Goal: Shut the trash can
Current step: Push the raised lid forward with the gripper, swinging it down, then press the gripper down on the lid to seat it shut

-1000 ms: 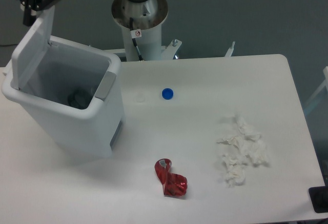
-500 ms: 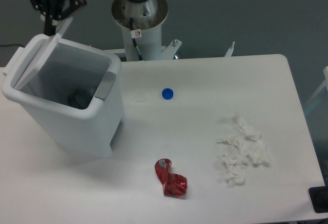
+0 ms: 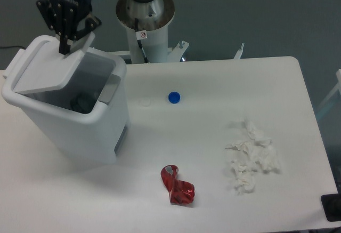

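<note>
Here we see the trash can at the left of the tabletop, its lid half lowered. Our tool touches the lid; its fingers are closed.

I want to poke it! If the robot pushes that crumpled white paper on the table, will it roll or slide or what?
The crumpled white paper looks thin and loosely bunched, so it would probably be very light and floppy. Its ragged, uneven clumps suggest it would scoot or spread apart rather than roll. It likely squashes easily under the claw.
</note>
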